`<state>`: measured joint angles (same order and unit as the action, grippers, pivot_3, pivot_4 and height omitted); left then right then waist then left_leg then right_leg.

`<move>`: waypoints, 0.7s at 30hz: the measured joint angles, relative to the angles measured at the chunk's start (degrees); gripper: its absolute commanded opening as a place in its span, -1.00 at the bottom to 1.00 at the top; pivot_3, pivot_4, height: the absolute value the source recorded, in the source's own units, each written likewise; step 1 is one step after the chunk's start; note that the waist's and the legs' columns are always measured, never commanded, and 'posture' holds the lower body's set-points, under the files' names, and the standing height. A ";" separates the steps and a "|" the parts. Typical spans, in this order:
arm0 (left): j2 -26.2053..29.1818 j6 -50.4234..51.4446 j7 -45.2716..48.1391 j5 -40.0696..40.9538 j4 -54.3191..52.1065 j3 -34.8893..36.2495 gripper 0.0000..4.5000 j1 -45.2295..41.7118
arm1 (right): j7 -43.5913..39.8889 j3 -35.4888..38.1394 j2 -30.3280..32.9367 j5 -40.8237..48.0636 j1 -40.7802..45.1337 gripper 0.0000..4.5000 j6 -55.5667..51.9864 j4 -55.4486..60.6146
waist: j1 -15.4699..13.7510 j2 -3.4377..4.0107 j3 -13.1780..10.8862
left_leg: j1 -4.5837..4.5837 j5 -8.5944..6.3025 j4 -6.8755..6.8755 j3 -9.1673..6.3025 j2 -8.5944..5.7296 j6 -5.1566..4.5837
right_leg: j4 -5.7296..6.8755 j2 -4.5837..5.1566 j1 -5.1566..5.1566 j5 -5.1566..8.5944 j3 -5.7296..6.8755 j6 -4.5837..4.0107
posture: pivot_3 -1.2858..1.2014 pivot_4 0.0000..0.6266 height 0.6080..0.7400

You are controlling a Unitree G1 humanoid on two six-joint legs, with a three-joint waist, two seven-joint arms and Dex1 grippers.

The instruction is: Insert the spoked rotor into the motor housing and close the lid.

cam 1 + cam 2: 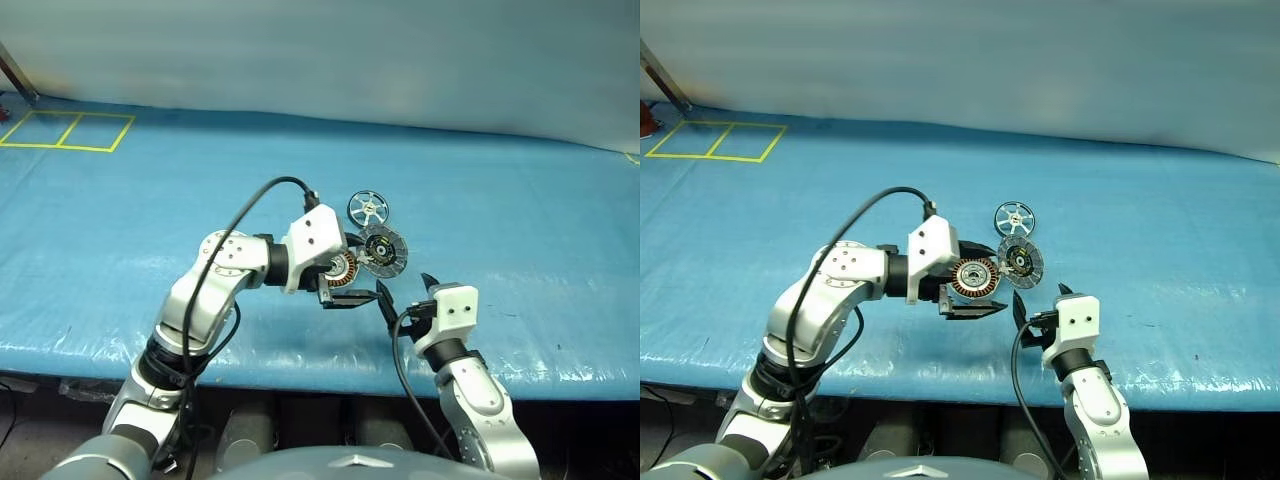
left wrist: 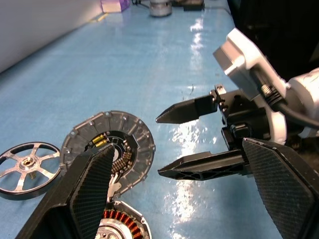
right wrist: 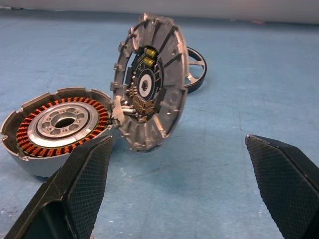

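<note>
One spoked rotor [image 1: 368,209] lies flat on the blue table [image 1: 520,230], well back from the front edge and near its middle, not yet in the motor housing [image 3: 57,124]. That housing sits just in front of it, copper windings showing, with the lid [image 3: 149,82] swung up on its hinge and leaning toward the rotor, dark inner face exposed. Over the housing hangs the left gripper [image 1: 970,300], its fingers spread and holding nothing. Nearer the front edge, the right gripper [image 1: 405,295] points at the housing, fingers wide apart and empty too.
</note>
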<state>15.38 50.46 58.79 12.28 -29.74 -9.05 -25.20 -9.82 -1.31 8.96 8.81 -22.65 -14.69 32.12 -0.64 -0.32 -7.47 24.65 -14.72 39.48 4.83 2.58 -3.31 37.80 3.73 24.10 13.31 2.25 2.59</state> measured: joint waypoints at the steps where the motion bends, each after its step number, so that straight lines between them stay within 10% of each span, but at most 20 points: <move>1: -0.38 0.50 -1.25 2.14 -0.22 3.01 0.92 0.97 | -0.94 1.64 1.34 1.17 -0.66 1.00 -0.84 1.20 | -0.03 0.00 0.00 | -0.08 0.00 0.00 -0.02 0.00 0.00 | -0.01 -0.01 -0.09 0.00 0.01 0.00 | 0.03 -0.52 1.00; 11: 0.91 -4.59 -14.13 6.75 -0.71 14.21 -0.44 19.58 | -10.48 5.35 12.95 10.01 -4.79 1.00 -12.16 8.70 | 0.00 -0.11 -0.27 | -0.77 -0.03 -0.07 -0.01 0.04 0.09 | -0.04 0.17 -0.39 0.03 0.02 -0.05 | 0.03 -0.52 1.00; 21: 4.87 -23.17 -24.12 -2.45 10.51 15.00 -0.44 28.42 | -9.42 -3.87 8.94 5.76 -0.62 1.00 -9.62 3.98 | -0.35 -0.23 -0.61 | -0.64 -0.11 -0.33 0.01 -0.08 0.11 | -0.29 0.70 -0.26 -0.12 0.21 -0.35 | 0.03 -0.52 1.00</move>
<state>20.26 27.29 34.67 9.83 -19.23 5.95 3.22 -19.24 -5.18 17.90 14.57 -23.27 -24.31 36.10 -0.98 -0.55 -8.09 24.01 -14.83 39.15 4.85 2.50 -3.20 37.52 4.43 23.83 13.19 2.46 2.24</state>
